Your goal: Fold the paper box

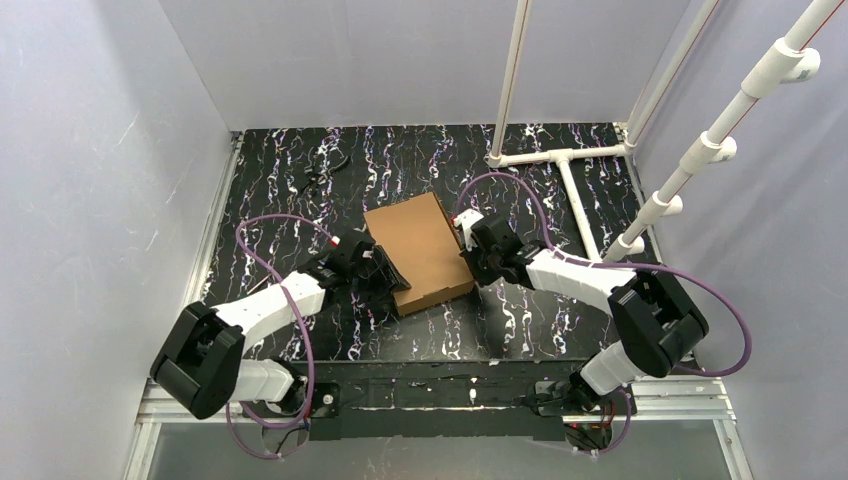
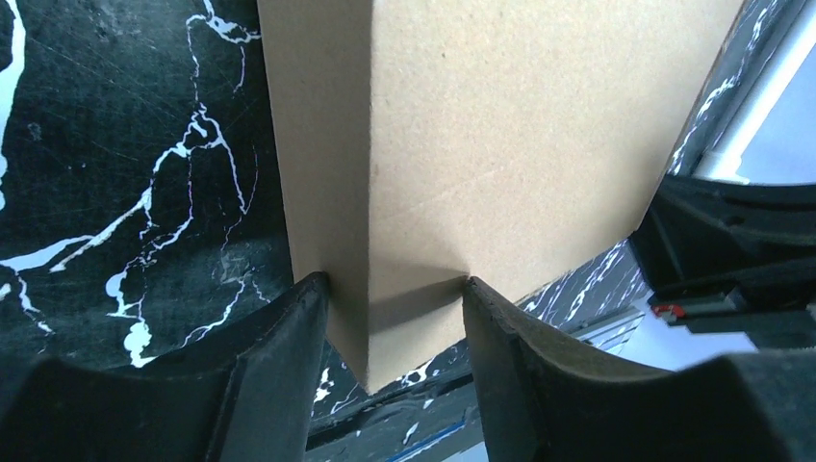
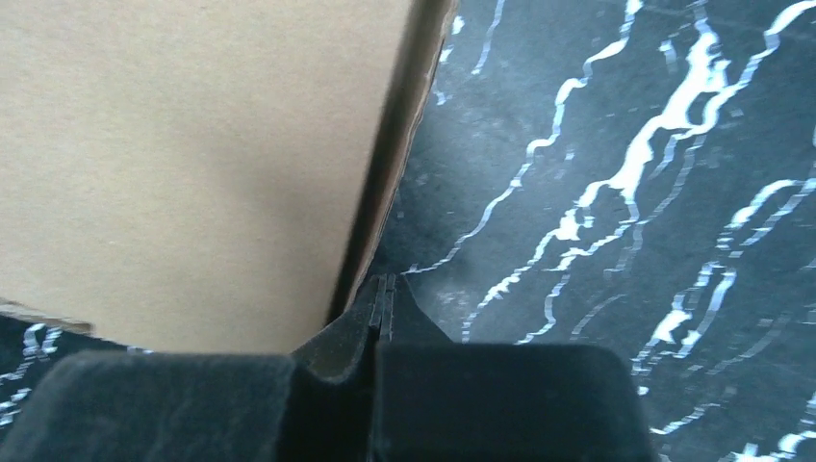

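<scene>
The paper box [image 1: 418, 250] lies closed and flat on the black marbled table, a plain brown rectangle set at a slant. My left gripper [image 1: 388, 280] holds its near left corner. In the left wrist view that corner [image 2: 385, 318] fills the gap of the left gripper [image 2: 396, 289], and both fingers touch the cardboard. My right gripper [image 1: 470, 255] is at the box's right side. In the right wrist view the right gripper [image 3: 383, 289] is shut with nothing between the fingers, its tip against the side wall of the box [image 3: 192, 164].
A white pipe frame [image 1: 560, 160] stands on the table at the back right, with slanted poles above it. A small dark object [image 1: 325, 170] lies at the back left. Pale walls close in on both sides, and a metal rail [image 1: 215, 225] runs along the table's left edge.
</scene>
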Robot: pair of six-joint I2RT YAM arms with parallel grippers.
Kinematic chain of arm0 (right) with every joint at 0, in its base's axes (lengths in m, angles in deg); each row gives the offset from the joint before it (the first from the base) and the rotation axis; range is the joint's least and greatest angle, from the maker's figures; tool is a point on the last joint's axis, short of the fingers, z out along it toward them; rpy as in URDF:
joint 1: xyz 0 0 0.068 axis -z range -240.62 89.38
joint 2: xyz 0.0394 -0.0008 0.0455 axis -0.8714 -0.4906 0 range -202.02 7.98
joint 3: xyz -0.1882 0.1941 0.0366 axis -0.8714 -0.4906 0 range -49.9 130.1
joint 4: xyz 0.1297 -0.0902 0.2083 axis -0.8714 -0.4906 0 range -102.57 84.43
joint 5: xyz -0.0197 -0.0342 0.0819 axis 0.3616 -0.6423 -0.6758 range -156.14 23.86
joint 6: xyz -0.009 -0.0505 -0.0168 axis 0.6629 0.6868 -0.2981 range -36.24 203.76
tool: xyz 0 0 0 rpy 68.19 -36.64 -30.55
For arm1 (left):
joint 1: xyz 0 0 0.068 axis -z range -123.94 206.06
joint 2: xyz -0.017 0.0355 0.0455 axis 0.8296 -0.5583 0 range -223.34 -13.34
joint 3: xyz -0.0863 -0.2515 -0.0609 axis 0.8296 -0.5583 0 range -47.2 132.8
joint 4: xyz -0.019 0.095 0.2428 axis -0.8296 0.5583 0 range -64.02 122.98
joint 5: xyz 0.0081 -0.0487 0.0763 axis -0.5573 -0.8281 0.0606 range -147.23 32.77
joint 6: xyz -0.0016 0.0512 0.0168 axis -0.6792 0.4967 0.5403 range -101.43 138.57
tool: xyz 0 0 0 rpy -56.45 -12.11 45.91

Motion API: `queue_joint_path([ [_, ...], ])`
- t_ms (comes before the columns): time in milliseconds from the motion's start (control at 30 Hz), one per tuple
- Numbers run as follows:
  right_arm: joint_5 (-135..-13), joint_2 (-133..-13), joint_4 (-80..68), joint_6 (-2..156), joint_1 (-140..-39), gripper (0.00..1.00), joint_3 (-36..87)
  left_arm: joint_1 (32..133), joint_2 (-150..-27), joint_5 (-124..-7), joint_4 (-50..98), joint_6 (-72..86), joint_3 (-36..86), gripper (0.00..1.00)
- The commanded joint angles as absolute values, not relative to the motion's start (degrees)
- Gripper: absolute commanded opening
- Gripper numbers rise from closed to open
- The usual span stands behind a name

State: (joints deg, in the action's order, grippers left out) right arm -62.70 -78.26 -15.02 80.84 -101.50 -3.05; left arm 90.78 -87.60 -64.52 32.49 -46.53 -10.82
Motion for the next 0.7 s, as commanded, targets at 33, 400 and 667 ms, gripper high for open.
queue_joint_path([
  [33, -51.28, -73.29, -12.16, 93.16, -99.25, 0.01, -1.52, 90.58, -81.00, -61.17, 41.05, -34.88, -7.89, 0.59],
  [400, -62.73, -78.40, -17.44, 101.60, -95.51, 0.19, 9.77, 74.53, -70.05, -70.69, 36.74, -27.80, -15.39, 0.81],
  [667, -68.22, -95.74, -22.33, 97.72, -93.70, 0.01, 23.33, 71.51, -79.28, -74.21, 21.43, -32.90, -17.12, 0.68],
])
